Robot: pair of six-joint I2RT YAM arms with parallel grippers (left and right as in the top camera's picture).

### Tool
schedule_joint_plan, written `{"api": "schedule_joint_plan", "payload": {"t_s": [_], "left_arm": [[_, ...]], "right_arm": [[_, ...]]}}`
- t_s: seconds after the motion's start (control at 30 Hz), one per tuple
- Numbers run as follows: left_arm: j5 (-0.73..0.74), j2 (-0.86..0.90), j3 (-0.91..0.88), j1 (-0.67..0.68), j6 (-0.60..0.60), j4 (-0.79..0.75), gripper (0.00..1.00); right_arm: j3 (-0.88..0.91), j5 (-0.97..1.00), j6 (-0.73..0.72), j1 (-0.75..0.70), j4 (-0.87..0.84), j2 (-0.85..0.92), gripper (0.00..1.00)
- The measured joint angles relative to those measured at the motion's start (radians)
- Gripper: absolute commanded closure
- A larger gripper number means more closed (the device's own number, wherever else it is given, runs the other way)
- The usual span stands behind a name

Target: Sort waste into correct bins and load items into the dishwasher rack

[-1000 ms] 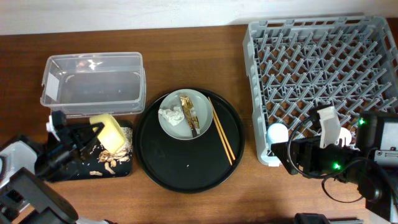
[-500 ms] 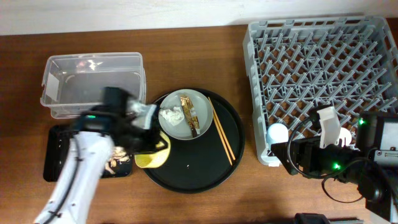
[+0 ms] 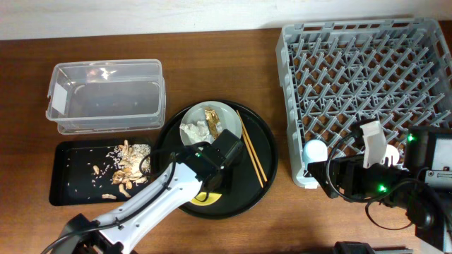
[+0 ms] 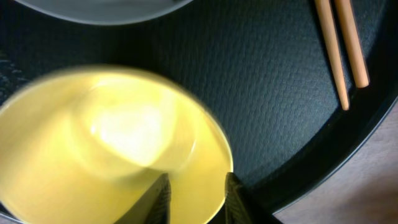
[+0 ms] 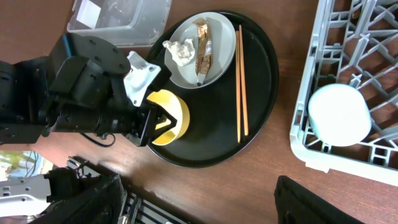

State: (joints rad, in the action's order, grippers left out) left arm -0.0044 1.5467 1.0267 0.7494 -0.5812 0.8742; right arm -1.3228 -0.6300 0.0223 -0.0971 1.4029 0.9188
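My left gripper (image 3: 210, 187) (image 4: 198, 200) is opening to let go of the small yellow bowl (image 3: 204, 197) (image 4: 112, 143) (image 5: 170, 116) over the front left of the round black tray. The grey-green plate (image 3: 230, 116) (image 5: 219, 34) holds the white tissue (image 3: 193, 132) (image 5: 179, 51) and the gold-brown wrapper (image 3: 212, 121) (image 5: 201, 45). The chopsticks (image 3: 252, 152) (image 4: 342, 46) (image 5: 241, 81) lie right of the plate. Food scraps (image 3: 124, 166) lie in the shallow black tray (image 3: 70, 180). My right gripper (image 5: 205, 208) is open and empty by the rack's front left corner. A pale blue cup (image 3: 314, 150) (image 5: 339, 112) sits in the rack (image 3: 367, 77). The pink cup is out of view.
The clear plastic tub (image 3: 106, 95) (image 5: 118, 12) stands behind the shallow black tray. The large round black tray (image 3: 272, 152) (image 5: 267, 81) lies between the bins and the rack. My left arm crosses the round tray's front left.
My left gripper has carried the yellow bowl from over the shallow black tray rightwards to the round black tray. Food scraps now lie uncovered in the black tray. My right arm has not moved.
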Motion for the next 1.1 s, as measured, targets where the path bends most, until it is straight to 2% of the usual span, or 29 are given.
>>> {"api": "schedule_joint_plan", "payload": {"t_s": [0.03, 0.1, 0.17, 0.23, 0.33, 0.37, 0.4, 0.43, 0.47, 0.57, 0.67, 0.77, 0.83, 0.87, 0.9, 0.93, 1.0, 1.07, 1.1], "left_arm": [[0.005, 0.0, 0.013, -0.003, 0.001, 0.037, 0.39], [-0.012, 0.0, 0.079, -0.03, 0.008, 0.071, 0.3], [-0.095, 0.0, 0.165, -0.112, 0.064, -0.001, 0.3], [-0.156, 0.009, 0.175, -0.204, 0.125, -0.077, 0.31], [-0.17, 0.201, 0.182, -0.304, 0.167, -0.215, 0.31], [-0.168, 0.246, 0.182, -0.304, 0.174, -0.237, 0.43], [-0.164, 0.288, 0.181, -0.303, 0.179, -0.253, 0.61], [-0.163, 0.322, 0.182, -0.303, 0.193, -0.297, 0.86], [-0.161, 0.355, 0.182, -0.303, 0.199, -0.304, 0.99], [-0.154, 0.36, 0.187, -0.303, 0.206, -0.289, 1.0], [-0.14, 0.352, 0.241, -0.311, 0.208, -0.134, 1.0], [-0.157, 0.244, 0.367, -0.344, 0.217, -0.051, 1.0], [-0.212, 0.159, 0.42, -0.404, 0.23, -0.084, 1.0], [-0.241, 0.138, 0.435, -0.468, 0.24, -0.129, 0.98], [-0.259, 0.138, 0.438, -0.524, 0.246, -0.16, 0.39], [-0.266, 0.172, 0.438, -0.6, 0.25, -0.224, 0.33], [-0.237, 0.215, 0.438, -0.643, 0.266, -0.258, 0.26], [-0.174, 0.261, 0.437, -0.668, 0.277, -0.243, 0.26], [-0.134, 0.257, 0.446, -0.658, 0.28, -0.19, 0.37]], "right_arm": [[0.0, 0.0, 0.0, 0.0, 0.0, 0.0, 0.21], [0.0, 0.0, 0.0, 0.0, 0.0, 0.0, 0.21], [0.0, 0.0, 0.0, 0.0, 0.001, 0.0, 0.21], [0.0, 0.0, 0.0, 0.0, 0.0, 0.0, 0.21], [0.0, 0.0, 0.0, 0.0, 0.0, 0.002, 0.21], [0.0, 0.0, 0.0, 0.0, -0.002, 0.003, 0.21], [0.0, 0.0, 0.0, 0.0, -0.001, 0.004, 0.21], [0.0, 0.0, 0.001, 0.0, 0.0, 0.007, 0.21], [0.0, 0.0, 0.0, 0.0, 0.0, 0.01, 0.21], [0.0, 0.0, 0.0, 0.0, 0.0, 0.014, 0.21], [0.0, -0.001, 0.001, 0.0, 0.001, 0.014, 0.21], [0.0, 0.0, 0.0, 0.0, 0.0, 0.014, 0.21], [0.0, 0.0, 0.0, 0.0, 0.002, 0.014, 0.21], [0.0, 0.0, 0.001, 0.0, 0.002, 0.014, 0.21], [0.0, 0.0, 0.0, 0.0, 0.005, 0.014, 0.21], [0.0, 0.0, 0.0, 0.0, 0.007, 0.014, 0.21], [0.0, 0.0, 0.0, 0.0, 0.007, 0.015, 0.21], [0.0, 0.0, 0.0, 0.0, 0.008, 0.015, 0.21], [0.0, 0.0, 0.0, 0.0, 0.008, 0.015, 0.21]]}}
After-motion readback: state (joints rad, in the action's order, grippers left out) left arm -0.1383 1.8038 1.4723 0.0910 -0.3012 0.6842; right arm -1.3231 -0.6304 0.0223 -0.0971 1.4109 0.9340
